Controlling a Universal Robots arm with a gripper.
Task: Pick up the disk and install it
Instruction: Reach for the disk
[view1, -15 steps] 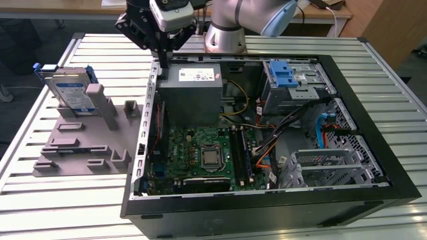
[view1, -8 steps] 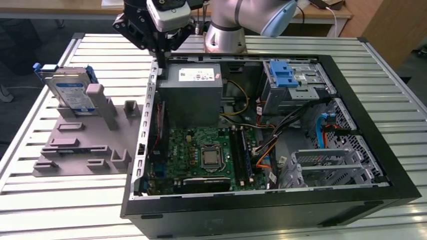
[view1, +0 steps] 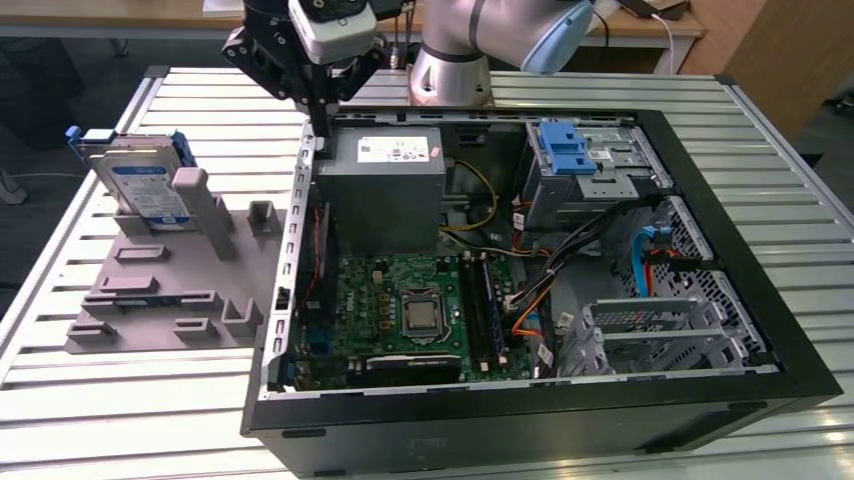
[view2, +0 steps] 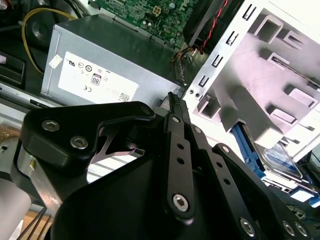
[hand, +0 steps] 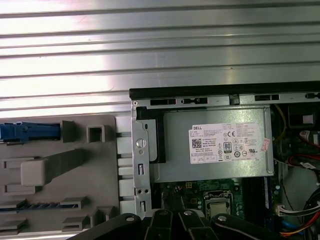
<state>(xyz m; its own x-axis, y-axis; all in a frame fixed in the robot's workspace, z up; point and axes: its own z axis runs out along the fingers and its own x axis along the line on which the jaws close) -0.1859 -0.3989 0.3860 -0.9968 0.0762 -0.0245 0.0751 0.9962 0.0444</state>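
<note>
The disk (view1: 144, 186) stands upright in a grey holder (view1: 174, 300) on the exterior view's left, a silver drive with a white-and-blue label in a blue carrier. Part of its blue label (view2: 281, 162) shows past the holder in the second wrist view, and its blue carrier edge (hand: 30, 132) shows in the first wrist view. My gripper (view1: 320, 118) hangs above the rear left corner of the open computer case (view1: 747, 250), to the right of the disk and apart from it. Its black fingers (view2: 173, 100) are shut together with nothing between them.
A grey power-supply box (view1: 387, 185) with a white sticker sits in the case just below the gripper. The motherboard (view1: 407, 310), cables and a metal drive cage with a blue latch (view1: 577, 150) fill the case. The slatted metal table (view1: 107, 400) surrounds everything.
</note>
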